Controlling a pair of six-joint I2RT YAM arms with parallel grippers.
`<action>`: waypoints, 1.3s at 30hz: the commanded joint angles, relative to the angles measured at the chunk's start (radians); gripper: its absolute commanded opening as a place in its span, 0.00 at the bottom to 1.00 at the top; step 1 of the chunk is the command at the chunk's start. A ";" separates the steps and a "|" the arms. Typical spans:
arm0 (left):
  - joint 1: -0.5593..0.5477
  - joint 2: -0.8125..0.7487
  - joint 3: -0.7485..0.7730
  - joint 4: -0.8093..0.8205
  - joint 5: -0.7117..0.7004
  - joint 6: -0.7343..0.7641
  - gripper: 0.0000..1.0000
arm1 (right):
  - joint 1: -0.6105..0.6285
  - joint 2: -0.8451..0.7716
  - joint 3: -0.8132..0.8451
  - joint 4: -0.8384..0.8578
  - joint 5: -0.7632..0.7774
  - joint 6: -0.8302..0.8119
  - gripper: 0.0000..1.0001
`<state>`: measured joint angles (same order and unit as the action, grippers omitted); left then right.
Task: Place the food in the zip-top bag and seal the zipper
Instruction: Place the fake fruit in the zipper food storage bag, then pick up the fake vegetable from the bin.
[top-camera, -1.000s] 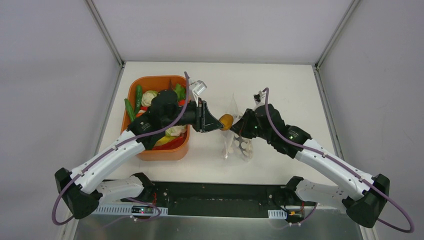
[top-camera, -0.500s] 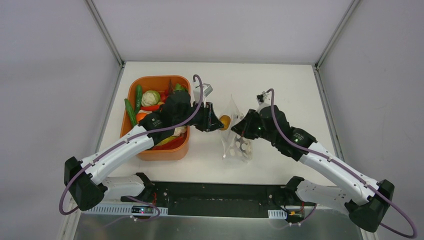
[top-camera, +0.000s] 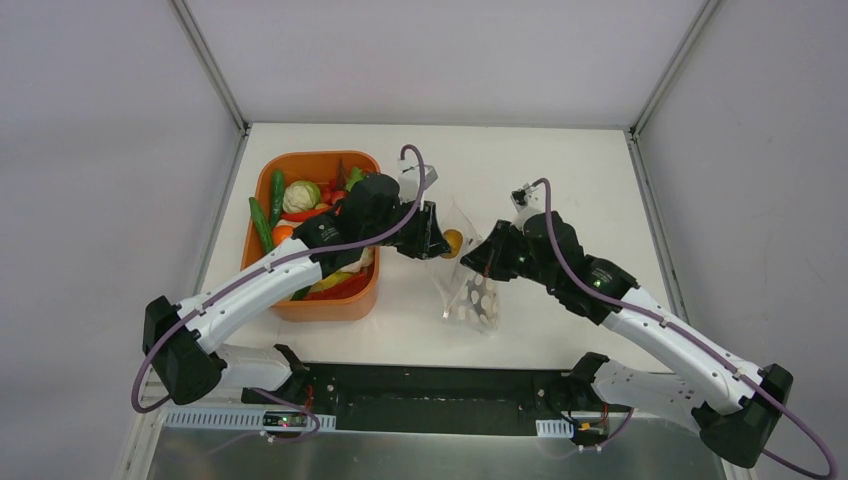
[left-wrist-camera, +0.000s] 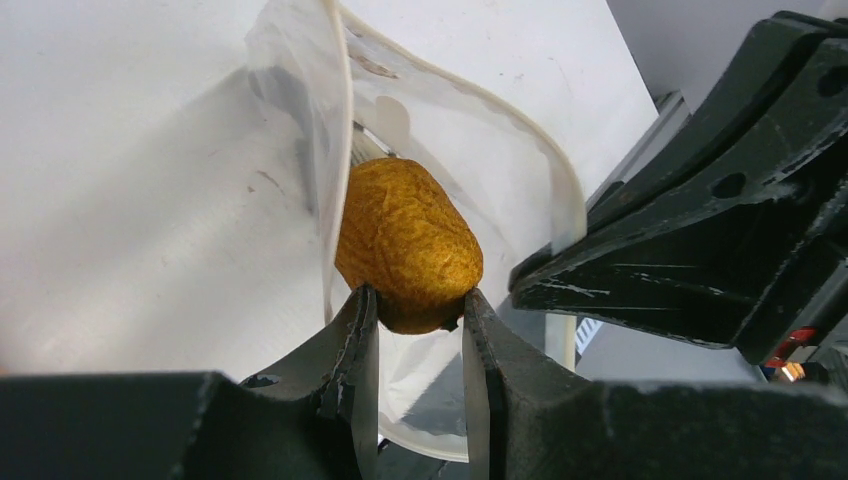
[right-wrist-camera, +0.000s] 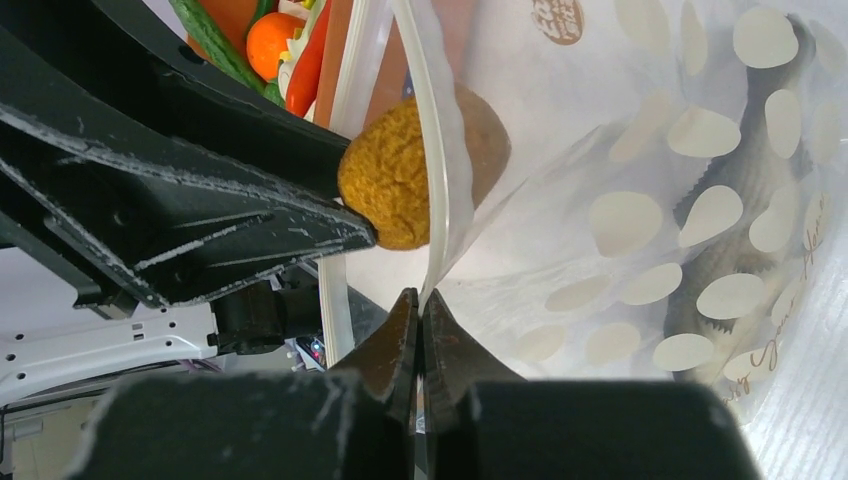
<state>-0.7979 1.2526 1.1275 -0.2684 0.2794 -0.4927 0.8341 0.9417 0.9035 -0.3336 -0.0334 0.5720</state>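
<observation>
- From above: the smooth orange tub (top-camera: 335, 307) with round corners holds green, red and white toy veggies (top-camera: 300, 196). The clear dotted bag (top-camera: 472, 298) sits beside it.
- Left wrist: the left claw (left-wrist-camera: 415, 310) is a little open and pinches a bumpy orange-brown lump (left-wrist-camera: 405, 240) at the bag's open mouth.
- Right wrist: the right claw (right-wrist-camera: 415, 300) is squeezed tight on the bag's thin rim.
</observation>
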 joint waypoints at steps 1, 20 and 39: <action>-0.028 0.028 0.057 -0.005 0.057 0.035 0.00 | 0.005 -0.009 0.038 0.015 0.026 -0.024 0.00; -0.030 -0.113 0.048 -0.101 -0.058 0.085 0.66 | 0.005 -0.051 -0.051 0.102 0.131 0.053 0.02; -0.023 -0.389 -0.117 -0.296 -0.688 0.076 0.94 | 0.004 -0.008 -0.061 0.141 0.018 0.046 0.03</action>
<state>-0.8238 0.9451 1.0382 -0.5232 -0.1776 -0.4160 0.8356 0.9329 0.8410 -0.2314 -0.0013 0.6178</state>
